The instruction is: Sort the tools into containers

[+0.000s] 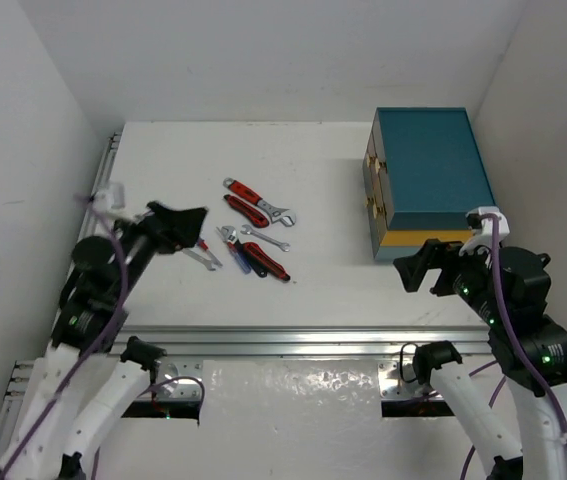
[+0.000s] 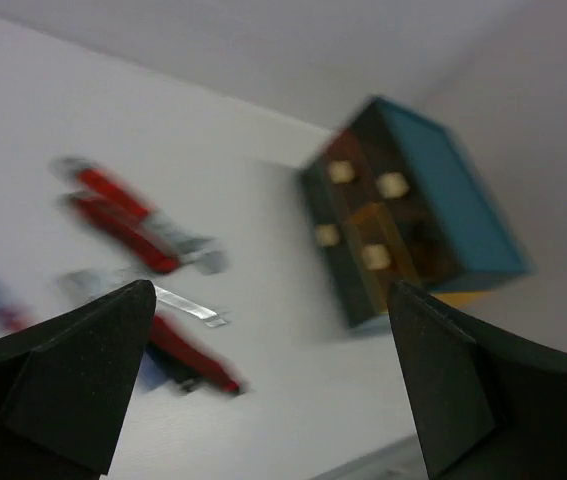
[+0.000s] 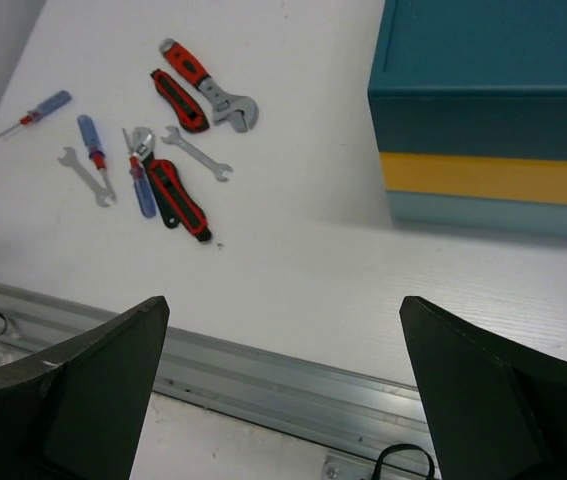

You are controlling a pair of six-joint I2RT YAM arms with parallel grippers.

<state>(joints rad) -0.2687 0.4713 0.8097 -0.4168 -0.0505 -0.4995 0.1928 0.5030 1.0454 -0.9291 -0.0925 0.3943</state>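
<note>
The tools (image 1: 253, 228) lie bunched at the centre of the top view on the white surface (image 1: 323, 290), untouched. The teal box (image 1: 428, 180) sits at upper right, drawers seemingly closed. The left gripper (image 1: 185, 228) hangs released beside the pile; the right gripper (image 1: 415, 268) is released below the box. Overlapping tools risk a double pick. Open room lies between pile and box.

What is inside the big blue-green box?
Nothing inside shows. The teal box is shut: only its plain top, a yellow band on one side and brass latches on its front are visible. The tools all lie outside, on the table.
</note>
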